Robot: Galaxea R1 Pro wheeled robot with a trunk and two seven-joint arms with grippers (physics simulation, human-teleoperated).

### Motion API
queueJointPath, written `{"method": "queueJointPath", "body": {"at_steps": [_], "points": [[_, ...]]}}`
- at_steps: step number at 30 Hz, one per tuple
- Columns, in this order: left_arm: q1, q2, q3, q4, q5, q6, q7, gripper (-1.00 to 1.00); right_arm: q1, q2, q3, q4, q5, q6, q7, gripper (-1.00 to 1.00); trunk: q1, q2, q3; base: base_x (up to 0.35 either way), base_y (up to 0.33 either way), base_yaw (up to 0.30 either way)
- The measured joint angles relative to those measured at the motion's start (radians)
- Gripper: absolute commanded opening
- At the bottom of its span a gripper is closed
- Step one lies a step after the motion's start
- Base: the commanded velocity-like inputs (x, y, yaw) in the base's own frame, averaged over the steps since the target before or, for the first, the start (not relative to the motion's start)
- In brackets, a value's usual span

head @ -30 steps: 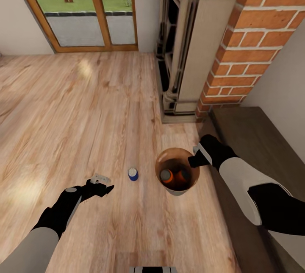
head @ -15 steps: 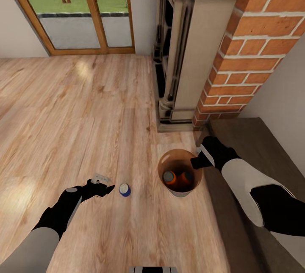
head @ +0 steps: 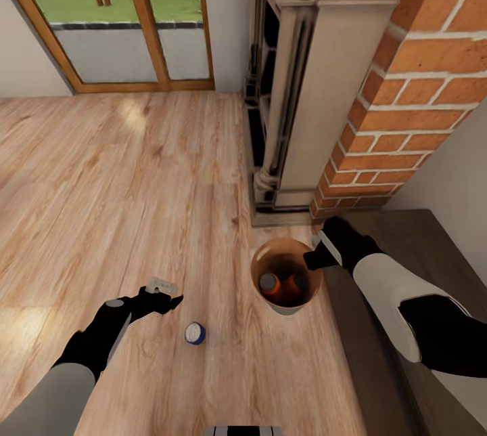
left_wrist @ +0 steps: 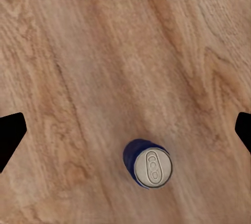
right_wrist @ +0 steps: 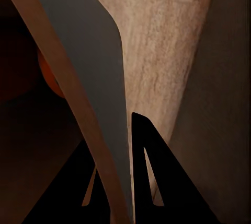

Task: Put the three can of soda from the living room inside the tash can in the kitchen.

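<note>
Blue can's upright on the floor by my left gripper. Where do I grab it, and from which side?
Probably from above: the blue can stands upright, silvery top up, with bare floor all round. Centre the open left gripper over it and close on the curved side wall.

head high above, wrists close

Left claw (head: 164, 292) spread, right claw (head: 313, 250) seemingly clamped.

Home living room: brick chimney (head: 419, 91), fireplace (head: 284, 77), wood-plank floor (head: 122, 172), glass doors (head: 128, 16).
</note>
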Motion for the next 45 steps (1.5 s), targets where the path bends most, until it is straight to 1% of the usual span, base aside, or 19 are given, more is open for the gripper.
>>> {"method": "queueJointPath", "body": {"at_steps": [6,11,12,13,14,15,18,19,21,22,25,29,30,31,35,38,39,42,45], "points": [[0.000,-0.003,0.000,0.021,-0.001,0.000,0.003,1.00,0.000,0.003,0.000,-0.001,-0.001,0.000,0.000,-1.00,0.000,0.000,0.000,0.124,0.000,0.000],[-0.001,-0.008,-0.003,0.042,-0.004,0.022,0.056,1.00,0.000,0.007,0.001,0.000,-0.006,0.000,0.001,-1.00,0.000,0.000,0.000,0.017,0.000,0.000],[-0.002,-0.022,-0.004,0.041,-0.002,0.060,0.073,1.00,0.000,0.008,0.002,0.000,-0.005,0.000,0.001,-1.00,0.000,0.000,0.000,0.004,0.000,0.000],[-0.003,-0.058,-0.006,0.029,0.000,0.153,0.088,1.00,0.000,0.009,0.001,-0.001,-0.003,0.000,0.000,-1.00,0.000,0.000,0.000,0.004,0.000,0.000],[-0.004,-0.074,-0.008,0.021,-0.001,0.186,0.091,1.00,0.000,0.009,0.000,-0.001,-0.003,0.000,0.000,-1.00,0.000,0.000,0.000,0.002,0.000,0.000],[-0.009,-0.095,-0.011,0.001,-0.001,0.245,0.095,1.00,0.000,0.009,0.000,-0.001,-0.003,0.000,0.000,-1.00,0.000,0.000,0.000,0.002,0.000,0.000],[-0.024,-0.117,-0.015,-0.031,-0.003,0.324,0.098,1.00,0.000,0.010,-0.001,-0.002,-0.003,0.000,0.000,-1.00,0.000,0.000,0.000,0.001,0.000,0.000],[-0.054,-0.125,-0.019,-0.048,-0.003,0.387,0.099,1.00,0.000,0.010,-0.001,-0.002,-0.003,0.000,0.000,-1.00,0.000,0.000,0.000,0.000,0.000,0.000],[-0.092,-0.129,-0.025,-0.060,-0.004,0.445,0.099,1.00,0.000,0.011,-0.001,-0.002,-0.002,0.000,0.000,-1.00,0.000,0.000,0.000,0.000,0.000,0.000],[-0.121,-0.133,-0.028,-0.068,-0.003,0.489,0.099,1.00,0.000,0.010,-0.001,-0.002,-0.003,0.000,0.001,-1.00,0.000,0.000,0.000,0.000,0.000,0.000],[-0.160,-0.136,-0.032,-0.080,-0.003,0.543,0.102,1.00,-0.002,0.004,-0.004,-0.002,-0.006,0.000,0.002,-1.00,0.000,0.000,0.000,0.000,0.000,0.000],[-0.171,-0.136,-0.032,-0.081,-0.002,0.549,0.110,1.00,-0.003,0.000,-0.003,-0.002,0.005,0.000,0.001,-1.00,0.000,0.000,0.000,0.000,0.000,0.000],[-0.172,-0.136,-0.032,-0.080,-0.001,0.544,0.111,1.00,-0.004,-0.001,-0.003,-0.002,0.004,0.000,0.001,-1.00,0.000,0.000,0.000,0.000,0.000,0.000],[-0.174,-0.136,-0.032,-0.076,-0.003,0.524,0.114,1.00,-0.007,-0.002,-0.005,-0.001,0.002,0.000,0.002,-1.00,0.000,0.000,0.000,0.000,0.000,0.000],[-0.174,-0.138,-0.031,-0.071,-0.002,0.512,0.115,1.00,-0.026,-0.001,-0.007,-0.001,-0.001,0.000,0.002,-1.00,0.000,0.000,0.000,0.000,0.000,0.000],[-0.169,-0.140,-0.029,-0.018,0.003,0.491,0.120,1.00,-0.072,0.002,-0.009,-0.005,0.007,-0.001,0.001,-1.00,0.000,0.000,0.000,0.000,0.000,0.000],[-0.168,-0.140,-0.029,0.011,0.004,0.484,0.125,1.00,-0.082,0.003,-0.008,0.000,0.000,0.000,0.001,-1.00,0.004,-0.007,-0.003,0.000,0.000,0.000],[-0.168,-0.140,-0.028,0.050,0.007,0.476,0.142,1.00,-0.093,0.004,-0.008,0.002,-0.016,0.001,0.004,-1.00,0.015,-0.028,-0.012,0.000,0.000,0.000],[-0.168,-0.140,-0.027,0.068,0.009,0.472,0.161,1.00,-0.098,0.009,-0.006,0.003,-0.003,0.000,0.003,-1.00,0.027,-0.049,-0.022,0.000,0.000,0.000]]}}
